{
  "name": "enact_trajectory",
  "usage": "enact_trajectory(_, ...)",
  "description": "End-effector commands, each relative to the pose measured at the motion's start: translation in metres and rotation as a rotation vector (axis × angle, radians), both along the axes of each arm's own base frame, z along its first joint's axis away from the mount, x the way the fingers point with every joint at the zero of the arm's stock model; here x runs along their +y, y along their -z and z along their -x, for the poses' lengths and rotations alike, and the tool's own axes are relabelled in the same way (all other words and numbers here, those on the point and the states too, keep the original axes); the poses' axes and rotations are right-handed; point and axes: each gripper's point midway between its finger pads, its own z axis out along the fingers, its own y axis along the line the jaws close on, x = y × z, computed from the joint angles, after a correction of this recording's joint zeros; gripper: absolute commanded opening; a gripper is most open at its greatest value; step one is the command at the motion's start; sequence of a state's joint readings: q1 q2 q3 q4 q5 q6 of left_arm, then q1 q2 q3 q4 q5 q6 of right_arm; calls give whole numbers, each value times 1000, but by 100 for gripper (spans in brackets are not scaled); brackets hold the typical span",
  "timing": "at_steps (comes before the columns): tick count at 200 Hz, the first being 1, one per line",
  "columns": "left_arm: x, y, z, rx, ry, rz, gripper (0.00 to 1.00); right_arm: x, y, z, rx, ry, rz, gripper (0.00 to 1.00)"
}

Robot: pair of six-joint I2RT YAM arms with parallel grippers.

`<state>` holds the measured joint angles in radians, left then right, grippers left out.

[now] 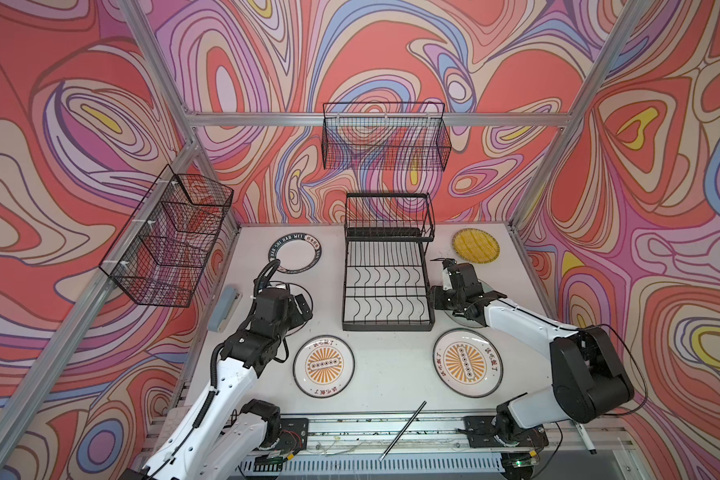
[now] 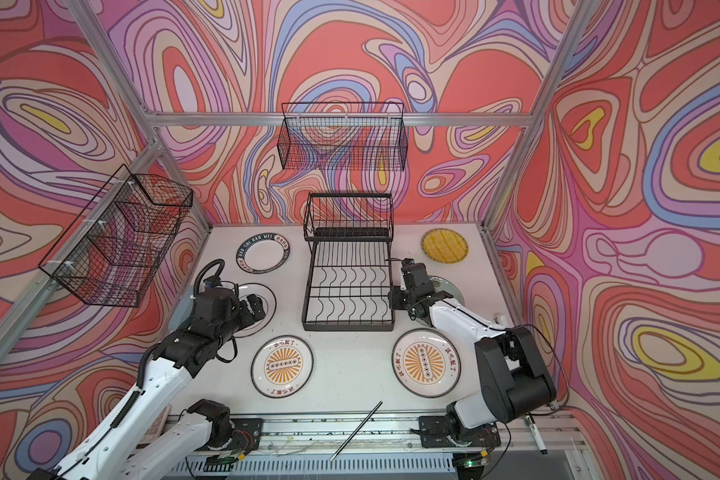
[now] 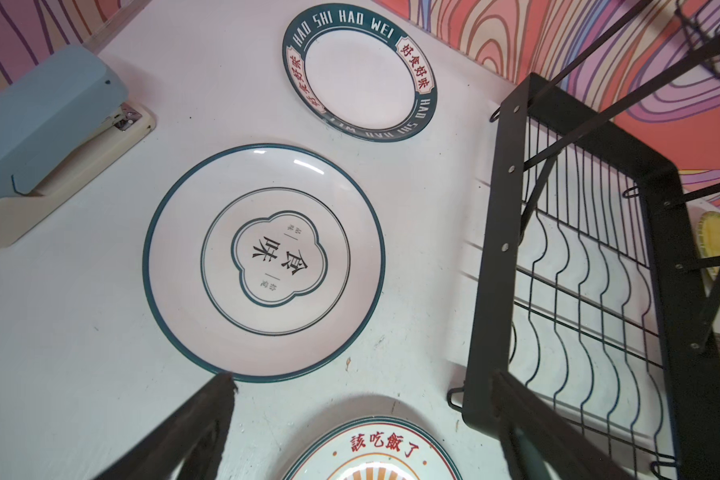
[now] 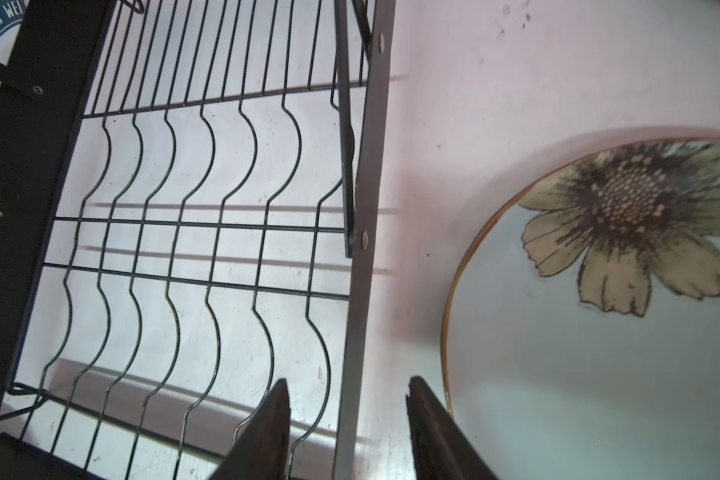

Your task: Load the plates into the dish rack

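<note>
Plainly, the wire dish rack [image 1: 387, 327] stands mid-surface [image 1: 391, 374], long axis front edge to back edge, raised slotted tier rearmost, wavy-wired tray foremost; around it, flat, face up, round and glossy: lettered-rim plate [image 1: 296, 254] and dark-ringed plate [image 3: 262, 262] toward the left edge; yellow plate [image 1: 475, 246] and flowered plate [image 4: 599, 353] toward the right edge; left sunburst plate [image 1: 324, 365] and right sunburst plate [image 1: 467, 362] near the front edge; left fingers [image 3: 200, 419] spread wide above the dark-ringed plate; right fingers [image 4: 267, 436] partly apart, gripping nothing, over the rack's side rail.

Flowered plate [image 2: 454, 289] mostly hidden under right arm [image 2: 462, 322]; dark-ringed plate [image 2: 267, 293] half covered by left arm [image 2: 208, 320]
</note>
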<state>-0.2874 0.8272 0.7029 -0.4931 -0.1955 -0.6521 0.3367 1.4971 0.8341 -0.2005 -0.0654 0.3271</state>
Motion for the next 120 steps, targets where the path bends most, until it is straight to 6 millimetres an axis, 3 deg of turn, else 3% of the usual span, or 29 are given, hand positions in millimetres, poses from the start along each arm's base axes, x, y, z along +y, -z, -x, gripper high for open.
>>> enact_trajectory(1, -4, -8, 5, 6, 14, 29, 99, 2, 10, 4, 36, 1, 28, 40)
enact_trajectory(54, -11, -9, 7, 41, 56, 34, 97, 6, 18, 5, 48, -9, 48, 24)
enact_trajectory(120, -17, -3, 7, 53, 85, 52, 95, 10, 16, 1, 32, -48, 78, 12)
